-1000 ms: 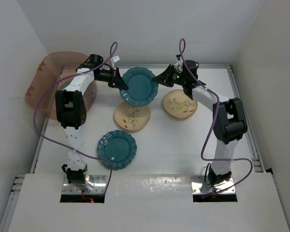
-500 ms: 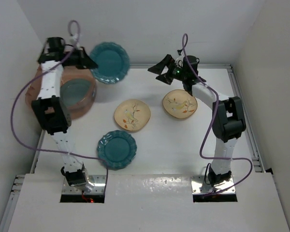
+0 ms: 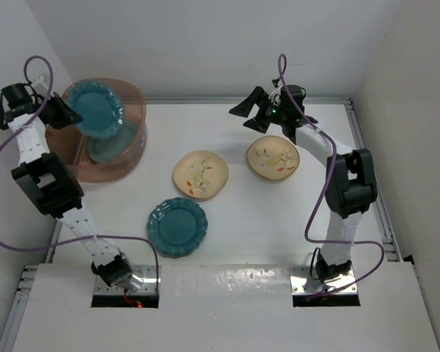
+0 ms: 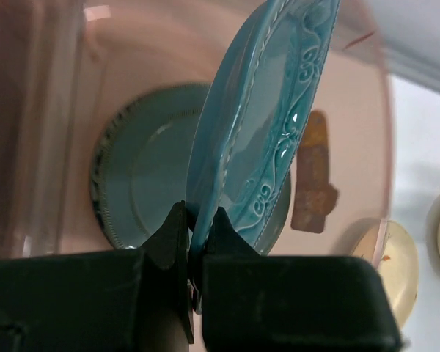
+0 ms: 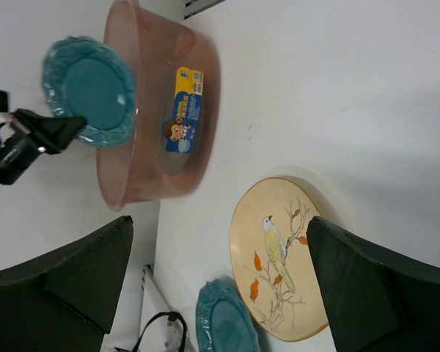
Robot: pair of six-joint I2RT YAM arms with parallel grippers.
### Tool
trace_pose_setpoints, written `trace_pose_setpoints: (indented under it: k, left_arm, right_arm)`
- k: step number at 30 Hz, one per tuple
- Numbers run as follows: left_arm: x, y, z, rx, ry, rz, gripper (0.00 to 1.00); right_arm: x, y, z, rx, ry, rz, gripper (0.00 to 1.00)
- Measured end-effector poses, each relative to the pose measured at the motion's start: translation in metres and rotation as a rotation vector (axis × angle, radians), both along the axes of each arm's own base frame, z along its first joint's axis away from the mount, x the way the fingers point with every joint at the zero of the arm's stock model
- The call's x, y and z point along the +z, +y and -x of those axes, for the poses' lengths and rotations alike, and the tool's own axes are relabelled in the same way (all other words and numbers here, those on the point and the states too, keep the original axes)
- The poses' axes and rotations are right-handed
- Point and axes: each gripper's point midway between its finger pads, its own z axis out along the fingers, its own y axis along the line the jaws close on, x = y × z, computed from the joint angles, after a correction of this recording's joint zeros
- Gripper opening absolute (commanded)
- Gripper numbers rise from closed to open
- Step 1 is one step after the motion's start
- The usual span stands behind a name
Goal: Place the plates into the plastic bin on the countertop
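1. From overhead, my left pincer [image 3: 66,114] is closed on the rim of a teal scalloped plate [image 3: 94,108]. It holds the plate over the plastic bin [image 3: 134,139] at the far-left corner of the surface [image 3: 235,242].
2. The left wrist view adds what the overhead hides. Both fingers [image 4: 169,246] clamp the plate's edge, and the plate is tilted nearly edge-on. A grey-green plate [image 4: 143,183] lies flat on the bin floor below it; I cannot tell the gap between the two.
3. My right pincer [image 3: 251,114] is spread wide with nothing in it. It hovers over the far side of the surface, near the right bird plate [image 3: 273,158].
4. Only the right wrist view shows the yellow-and-blue label [image 5: 183,110] on the bin's wall; the bird painted on the middle bird plate [image 5: 282,257] shows from overhead too.
5. Edges: the bin sits close to the left wall [image 3: 15,29], and from above the held plate overlaps the bin's far-left rim.
6. Room: bare surface lies between the bin and the middle bird plate. A second teal plate [image 3: 177,226] lies nearer the arm bases, apart from both.
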Motion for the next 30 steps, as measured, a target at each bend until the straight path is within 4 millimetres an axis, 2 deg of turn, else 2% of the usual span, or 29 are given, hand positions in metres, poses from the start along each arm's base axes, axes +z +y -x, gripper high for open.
trace_pose_setpoints:
  k: [4, 6, 8, 10, 11, 13, 14, 17, 22, 25, 28, 30]
  left_arm:
    - [-0.065, -0.005, -0.006, -0.009, 0.124, 0.077, 0.00]
    - [-0.095, -0.006, -0.003, 0.000, 0.188, 0.110, 0.01]
    - [-0.115, -0.011, 0.002, 0.012, 0.235, 0.165, 0.13]
    - [-0.119, -0.010, 0.005, 0.013, 0.242, 0.176, 0.25]
    - [-0.119, -0.010, 0.006, 0.011, 0.241, 0.168, 0.36]
    - [-0.122, -0.009, 0.006, 0.007, 0.247, 0.148, 0.47]
    - [-0.123, -0.010, 0.007, 0.005, 0.256, 0.139, 0.58]
    - [-0.133, -0.012, 0.013, 0.002, 0.307, 0.097, 0.72]
    - [-0.152, -0.017, 0.028, -0.007, 0.439, -0.036, 0.84]
    - [-0.159, -0.020, 0.035, -0.024, 0.505, -0.120, 0.90]
    - [-0.156, -0.022, 0.043, -0.027, 0.548, -0.181, 0.91]
    - [-0.145, -0.020, 0.049, -0.017, 0.559, -0.222, 0.91]
  right_arm:
    - [0.008, 0.000, -0.004, 0.002, -0.022, 0.011, 1.00]
    - [0.011, -0.001, -0.005, 0.002, -0.034, 0.014, 1.00]
    - [0.009, -0.003, -0.005, 0.000, -0.029, 0.019, 1.00]
    - [0.007, -0.003, -0.004, 0.001, -0.019, 0.025, 1.00]
    - [0.006, -0.004, -0.004, 0.002, -0.017, 0.029, 1.00]
    - [0.004, -0.004, -0.003, 0.005, -0.016, 0.035, 1.00]
    - [0.003, -0.004, -0.002, 0.007, -0.014, 0.038, 1.00]
    - [0.001, -0.004, -0.001, 0.009, -0.009, 0.044, 1.00]
    - [-0.006, -0.006, 0.003, 0.022, -0.008, 0.090, 1.00]
    - [-0.021, -0.008, 0.014, 0.037, 0.009, 0.182, 1.00]
    - [-0.037, -0.001, 0.032, 0.073, 0.034, 0.280, 1.00]
    - [-0.048, 0.010, 0.051, 0.119, 0.039, 0.341, 1.00]
